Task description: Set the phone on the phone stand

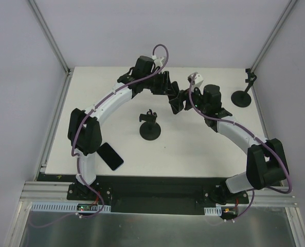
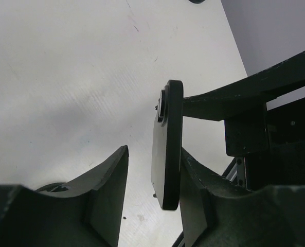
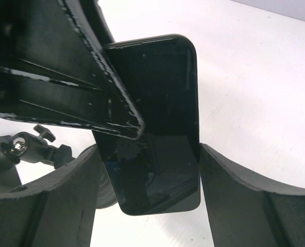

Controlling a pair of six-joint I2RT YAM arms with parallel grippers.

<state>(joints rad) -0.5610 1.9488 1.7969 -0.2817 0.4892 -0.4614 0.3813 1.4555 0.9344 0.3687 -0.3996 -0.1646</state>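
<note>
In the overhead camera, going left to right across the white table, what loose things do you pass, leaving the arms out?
A flat phone by the left arm → phone stand mid-table → second stand near the right edge.

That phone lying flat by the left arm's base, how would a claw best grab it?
Probably from above, pinching the phone across its long edges, mid-length. It lies flat and slanted on the table, so only its thin sides offer a grip; turn the wrist to match.
</note>
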